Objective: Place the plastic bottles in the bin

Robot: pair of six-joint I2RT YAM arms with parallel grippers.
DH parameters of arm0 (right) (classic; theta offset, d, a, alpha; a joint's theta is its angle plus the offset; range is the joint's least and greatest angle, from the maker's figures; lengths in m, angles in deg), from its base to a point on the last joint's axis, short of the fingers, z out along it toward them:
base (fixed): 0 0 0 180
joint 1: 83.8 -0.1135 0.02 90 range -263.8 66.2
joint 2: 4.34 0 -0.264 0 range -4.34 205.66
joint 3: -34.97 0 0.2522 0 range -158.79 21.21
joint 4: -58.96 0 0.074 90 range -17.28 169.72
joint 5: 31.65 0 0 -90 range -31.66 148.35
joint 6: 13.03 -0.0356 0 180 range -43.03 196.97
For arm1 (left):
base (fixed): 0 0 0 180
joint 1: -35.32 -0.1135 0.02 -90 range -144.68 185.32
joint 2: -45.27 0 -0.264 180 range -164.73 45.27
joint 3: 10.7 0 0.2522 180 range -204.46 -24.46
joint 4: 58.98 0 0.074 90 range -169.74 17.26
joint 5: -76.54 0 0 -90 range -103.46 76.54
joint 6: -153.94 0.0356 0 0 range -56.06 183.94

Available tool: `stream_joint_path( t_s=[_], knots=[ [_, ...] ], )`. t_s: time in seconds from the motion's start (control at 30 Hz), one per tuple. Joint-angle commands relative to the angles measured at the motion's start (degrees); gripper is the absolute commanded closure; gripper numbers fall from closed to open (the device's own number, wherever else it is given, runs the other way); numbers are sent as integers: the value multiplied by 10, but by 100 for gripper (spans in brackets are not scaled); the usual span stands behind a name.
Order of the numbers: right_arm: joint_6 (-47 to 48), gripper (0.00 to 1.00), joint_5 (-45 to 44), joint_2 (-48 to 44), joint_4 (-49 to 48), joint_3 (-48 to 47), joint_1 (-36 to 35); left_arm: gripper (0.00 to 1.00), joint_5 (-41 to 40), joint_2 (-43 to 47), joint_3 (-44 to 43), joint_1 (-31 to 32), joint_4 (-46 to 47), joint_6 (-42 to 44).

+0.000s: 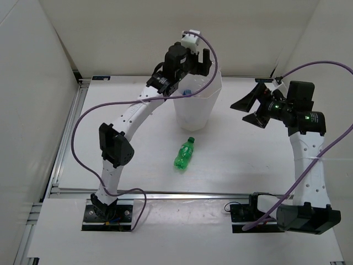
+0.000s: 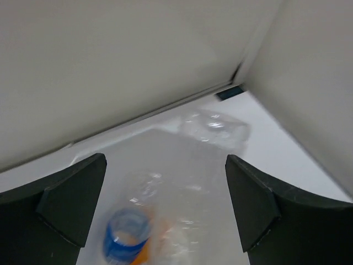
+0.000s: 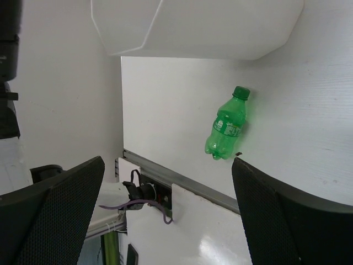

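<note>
**Last bottle outside the bin: step in hand and next reach**

The desk (image 1: 248,160) carries the white bin (image 1: 196,113), which serves as the landmark here. My left end effector (image 2: 164,165) hangs directly above the bin's mouth with its fingers spread wide and nothing between them. My right end effector (image 3: 168,165) is raised to the right of the bin, likewise spread wide and empty.

One green bottle (image 1: 185,153) lies on its side on the desk, just in front of the bin's base with its cap pointing toward the bin. It is well apart from both end effectors. In the right wrist view it sits beyond my fingers, nearer the right-hand one.

Inside the bin lie a blue-capped clear bottle (image 2: 128,233) and a second clear bottle (image 2: 216,126). An orange patch shows beside the cap, but it is too blurred to name.

I judge the drop-off step complete and the green bottle the only one left. The next move calls for a descent in front of the bin, with my fingers straddling the bottle's body across its width.
</note>
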Motion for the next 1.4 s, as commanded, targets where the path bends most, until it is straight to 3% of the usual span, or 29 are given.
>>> stream_joint_path(
  t_s=[0.0,0.13,0.17,0.2,0.3,0.33,0.43,0.53,0.6,0.8,1.1,1.27,1.37],
  knots=[
    [15,0,-14,-26,2,-5,4,0,-120,136,85,-1,22,75],
    [2,0,-7,-44,-22,40,-2,0,-267,282,224,-7,22,100],
    [-3,0,-7,-44,-22,67,-11,0,-358,309,257,-7,22,100],
    [-9,0,-7,-44,-29,80,-18,0,-399,336,289,-7,22,91],
    [-42,0,-38,-51,-64,147,-73,0,-470,463,449,-7,22,59],
    [-52,0,-72,-51,-76,165,-90,0,-477,498,530,-1,22,44],
    [-88,0,-114,-58,-120,219,-160,0,-482,635,668,-1,22,-18],
    [-94,0,-181,-34,-160,243,-269,0,-482,736,738,-1,4,-39],
    [-101,0,-193,13,-178,249,-305,0,-482,757,738,-1,-38,-46],
    [-93,0,-316,170,-142,141,-418,0,-492,757,686,-1,-206,-77],
    [-111,0,-325,345,-119,62,-465,0,-479,765,667,-1,-304,-120],
    [-131,0,-325,366,-104,75,-465,0,-479,753,645,-1,-345,-125],
    [-131,6,-325,373,-110,89,-465,0,-479,753,645,-1,-359,-125]
  ],
)
